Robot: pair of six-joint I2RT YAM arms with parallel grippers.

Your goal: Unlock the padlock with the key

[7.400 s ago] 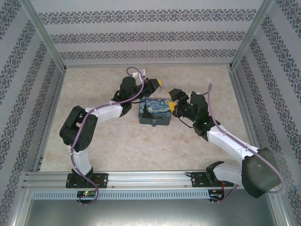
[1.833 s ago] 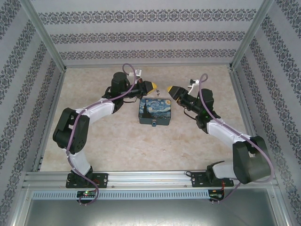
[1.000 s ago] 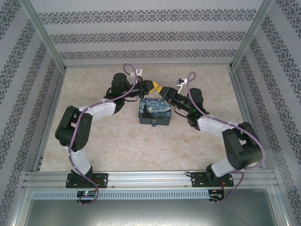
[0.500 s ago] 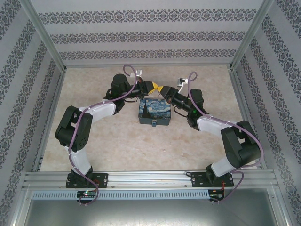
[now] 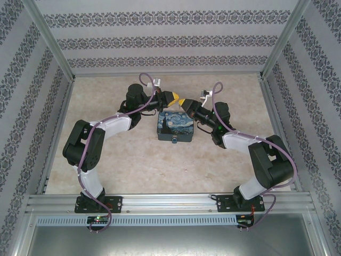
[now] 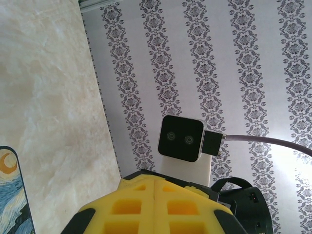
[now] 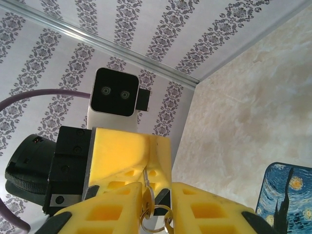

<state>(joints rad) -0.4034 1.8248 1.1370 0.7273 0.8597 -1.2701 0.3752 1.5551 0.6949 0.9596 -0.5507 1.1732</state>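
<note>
The left gripper (image 5: 175, 98) and the right gripper (image 5: 184, 102) are seen tip to tip above the table (image 5: 133, 160), just off the 12 o'clock edge of the starry-night tin (image 5: 176, 127), with the left one at 9 o'clock of the right one. The left gripper's yellow fingers are pressed fully together. In the right wrist view a thin silvery key (image 7: 145, 179) is seen sticking out of their seam towards 6 o'clock, so the key is held there, raised above the table. A small key ring (image 7: 160, 213) is hung from the key's lower end and lies in the gap between the right gripper's fingers. Those fingers are set narrowly apart, and whether they press on the ring or the key cannot be told. The padlock (image 5: 175, 141) is seen as a small blue spot at the tin's 6 o'clock edge, well apart from both grippers.
</note>
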